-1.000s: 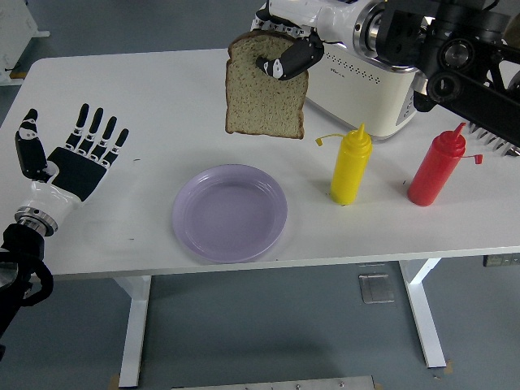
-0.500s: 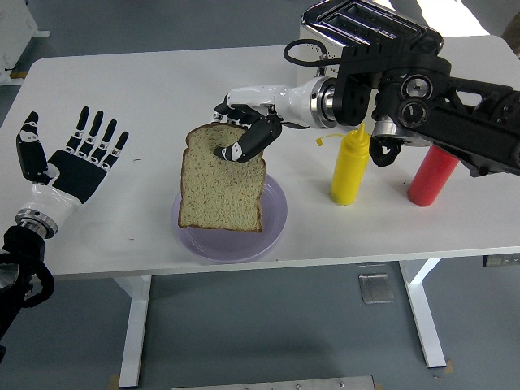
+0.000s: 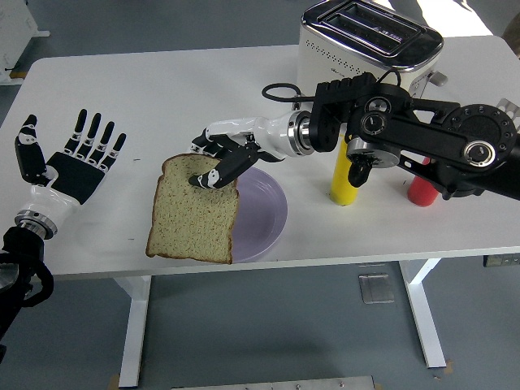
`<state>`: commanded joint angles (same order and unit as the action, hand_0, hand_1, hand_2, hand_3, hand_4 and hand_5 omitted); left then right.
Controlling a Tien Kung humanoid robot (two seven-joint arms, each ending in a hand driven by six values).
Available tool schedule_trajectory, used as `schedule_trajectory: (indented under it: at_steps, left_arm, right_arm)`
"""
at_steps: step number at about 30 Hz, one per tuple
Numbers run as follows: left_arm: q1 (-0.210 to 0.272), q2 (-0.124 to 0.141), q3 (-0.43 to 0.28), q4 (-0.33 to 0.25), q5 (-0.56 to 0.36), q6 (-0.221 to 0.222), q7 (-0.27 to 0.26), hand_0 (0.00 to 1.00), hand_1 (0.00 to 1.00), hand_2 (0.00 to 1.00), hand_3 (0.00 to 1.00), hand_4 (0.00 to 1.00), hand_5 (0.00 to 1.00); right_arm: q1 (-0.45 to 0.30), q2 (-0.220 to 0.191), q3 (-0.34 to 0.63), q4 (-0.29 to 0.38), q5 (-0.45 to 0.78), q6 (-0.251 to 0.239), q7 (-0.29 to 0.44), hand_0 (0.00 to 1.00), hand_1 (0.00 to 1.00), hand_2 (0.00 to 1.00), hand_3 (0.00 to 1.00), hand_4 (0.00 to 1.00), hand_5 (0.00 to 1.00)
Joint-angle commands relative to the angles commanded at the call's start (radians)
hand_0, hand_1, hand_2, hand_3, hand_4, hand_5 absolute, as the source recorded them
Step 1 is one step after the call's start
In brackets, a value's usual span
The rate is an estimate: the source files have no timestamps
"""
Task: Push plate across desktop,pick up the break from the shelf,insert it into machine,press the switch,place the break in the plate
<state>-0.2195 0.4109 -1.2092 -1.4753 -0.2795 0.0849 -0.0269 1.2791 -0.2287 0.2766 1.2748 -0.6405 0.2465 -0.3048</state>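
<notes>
Head view: right hand (image 3: 218, 158) pinches unlabelled bread slice (image 3: 193, 213).

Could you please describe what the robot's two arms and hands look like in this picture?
The left hand has a black palm, black fingers with white bands, and a white wrist with a metal ring. The right hand has a white back and black fingers with white bands. The right arm is bulky, black, with round silver-rimmed joints and a chrome wrist collar.
</notes>
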Motion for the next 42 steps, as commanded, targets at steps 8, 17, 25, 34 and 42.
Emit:
schedule_trajectory:
  at_steps: [8, 17, 25, 34, 42]
  left_arm:
    - [-0.003, -0.003, -0.011, 0.019, 0.007, -0.002, 0.0, 0.811, 0.741, 0.697, 0.706, 0.793, 0.998]
    - [-0.004, -0.004, -0.019, 0.033, 0.016, -0.004, 0.0, 0.811, 0.741, 0.697, 0.706, 0.795, 0.998]
    - [-0.005, -0.004, -0.023, 0.041, 0.02, -0.004, 0.0, 0.811, 0.741, 0.696, 0.705, 0.796, 0.998]
    - [-0.006, -0.003, -0.024, 0.045, 0.023, -0.005, 0.0, 0.811, 0.74, 0.696, 0.705, 0.796, 0.998]
    - [-0.006, -0.002, -0.024, 0.045, 0.023, -0.004, -0.001, 0.81, 0.74, 0.696, 0.705, 0.797, 0.998]
  right_arm:
    - [0.002, 0.021, -0.034, -0.054, -0.08, -0.014, 0.075, 0.27, 0.382, 0.373, 0.455, 0.36, 0.002]
    - [0.001, 0.039, -0.075, -0.084, -0.115, -0.041, 0.111, 0.282, 0.395, 0.398, 0.46, 0.346, 0.002]
    - [-0.004, 0.051, -0.107, -0.117, -0.175, -0.068, 0.142, 0.292, 0.402, 0.415, 0.461, 0.337, 0.002]
    - [-0.01, 0.059, -0.131, -0.143, -0.22, -0.072, 0.151, 0.295, 0.407, 0.425, 0.463, 0.331, 0.002]
    - [-0.015, 0.068, -0.138, -0.167, -0.255, -0.056, 0.144, 0.298, 0.417, 0.432, 0.468, 0.326, 0.002]
